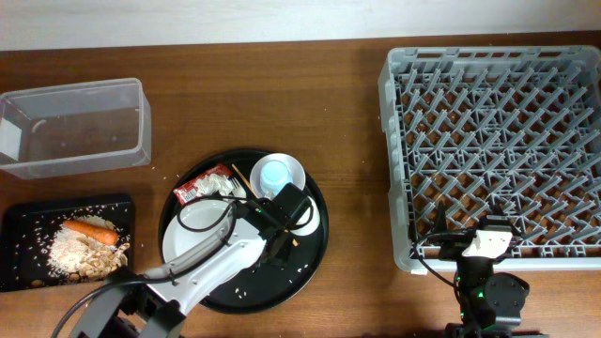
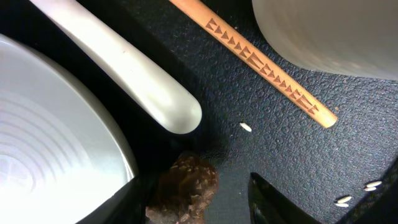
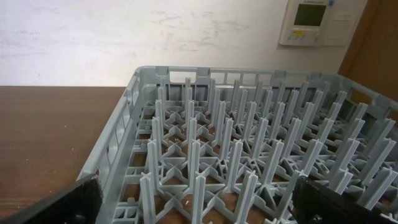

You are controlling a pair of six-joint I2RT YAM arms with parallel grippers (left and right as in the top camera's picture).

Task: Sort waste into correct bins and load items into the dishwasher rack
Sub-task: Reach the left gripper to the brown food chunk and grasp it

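Note:
My left gripper (image 2: 194, 190) is down on the round black tray (image 1: 315, 249), jaws open on either side of a brown scrap (image 2: 186, 186), with a gap showing on its right. Beside it lie the white plate (image 2: 50, 143), the white fork handle (image 2: 140, 84) and a wooden chopstick (image 2: 267, 68). From overhead, the left gripper (image 1: 272, 218) sits between plate (image 1: 192, 230) and the small bowl (image 1: 293, 169) holding the light-blue cup (image 1: 272, 176). The wrapper (image 1: 205, 185) lies nearby. My right gripper (image 3: 196, 193) hangs open and empty at the grey rack's (image 3: 249, 149) front edge.
The clear tub (image 1: 75, 127) stands at the back left. The flat black tray (image 1: 23, 235) at the front left holds rice (image 1: 75, 255) and a carrot (image 1: 91, 230). Loose rice grains (image 2: 245, 127) dot the round tray. The rack (image 1: 498, 141) fills the right side.

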